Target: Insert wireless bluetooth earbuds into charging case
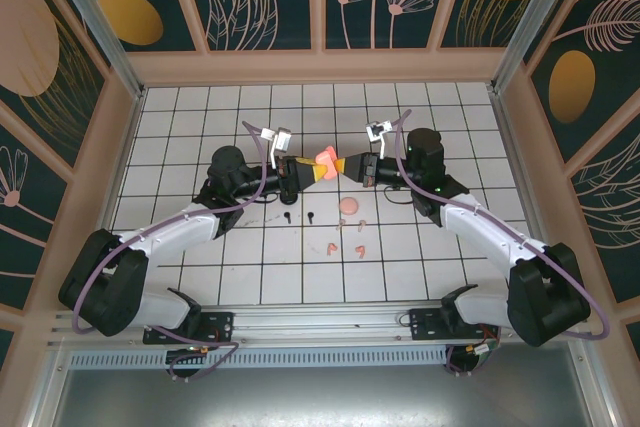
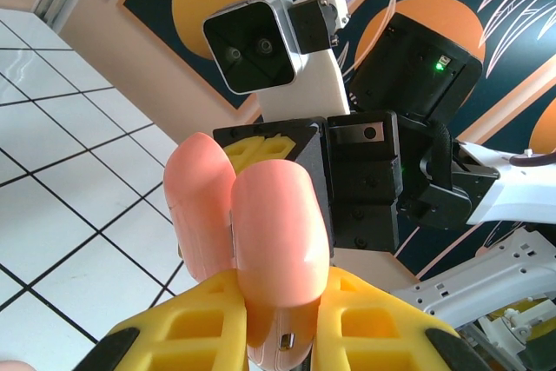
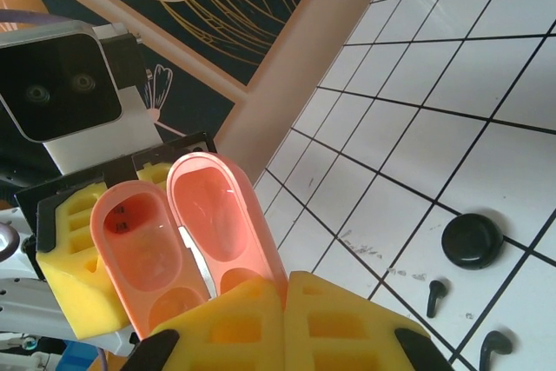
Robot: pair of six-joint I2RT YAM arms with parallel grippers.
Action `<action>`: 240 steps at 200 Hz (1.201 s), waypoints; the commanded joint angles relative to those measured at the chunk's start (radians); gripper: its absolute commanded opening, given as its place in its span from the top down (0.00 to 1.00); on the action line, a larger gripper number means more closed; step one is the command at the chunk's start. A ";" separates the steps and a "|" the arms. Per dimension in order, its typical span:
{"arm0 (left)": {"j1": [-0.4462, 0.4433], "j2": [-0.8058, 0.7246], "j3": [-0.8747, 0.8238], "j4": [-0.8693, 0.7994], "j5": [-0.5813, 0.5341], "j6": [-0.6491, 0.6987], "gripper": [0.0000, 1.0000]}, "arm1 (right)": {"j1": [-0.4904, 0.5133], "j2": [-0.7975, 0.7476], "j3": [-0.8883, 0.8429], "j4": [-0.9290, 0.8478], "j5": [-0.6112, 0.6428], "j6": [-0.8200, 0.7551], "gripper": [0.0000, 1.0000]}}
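The left gripper is clamped on the base of the open pink charging case and holds it in the air above the middle of the tabletop. The right gripper meets the case from the other side, its fingers at the lid's rim. Whether they pinch the lid cannot be told. On the tabletop below lie two black earbuds. To their right are several pale pink earbuds, all outside the case.
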 commanded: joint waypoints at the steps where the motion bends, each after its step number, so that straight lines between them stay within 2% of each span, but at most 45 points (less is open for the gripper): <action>1: -0.010 -0.002 0.011 0.019 0.015 0.003 1.00 | 0.000 -0.015 0.017 0.052 -0.032 0.011 1.00; 19: -0.010 0.003 0.012 0.005 0.000 0.006 1.00 | 0.000 -0.019 0.022 0.048 -0.028 0.010 1.00; 25: -0.010 0.003 0.012 -0.001 -0.010 0.008 0.93 | -0.002 -0.020 0.023 0.041 -0.024 0.008 1.00; 47: -0.010 -0.010 0.008 -0.046 -0.083 0.028 0.53 | -0.010 -0.026 0.036 -0.014 0.009 -0.024 1.00; 54: -0.009 -0.021 0.008 -0.075 -0.110 0.041 0.45 | -0.017 -0.029 0.041 -0.043 0.018 -0.041 1.00; 67: -0.010 -0.049 0.026 -0.177 -0.155 0.105 0.35 | -0.040 -0.033 0.051 -0.096 0.024 -0.070 1.00; 95: -0.007 -0.121 0.121 -0.476 -0.232 0.290 0.24 | -0.099 -0.042 0.105 -0.259 0.026 -0.172 1.00; 123: 0.003 -0.127 0.273 -0.763 -0.261 0.491 0.16 | -0.130 -0.021 0.200 -0.433 0.048 -0.313 1.00; 162: 0.040 0.000 0.566 -1.134 -0.186 0.750 0.11 | -0.129 0.073 0.359 -0.696 0.132 -0.568 1.00; 202: 0.082 0.160 0.797 -1.378 -0.092 0.895 0.12 | -0.129 0.116 0.381 -0.767 0.177 -0.704 1.00; 240: 0.102 0.317 0.977 -1.557 -0.008 0.992 0.23 | -0.130 0.150 0.361 -0.767 0.175 -0.772 1.00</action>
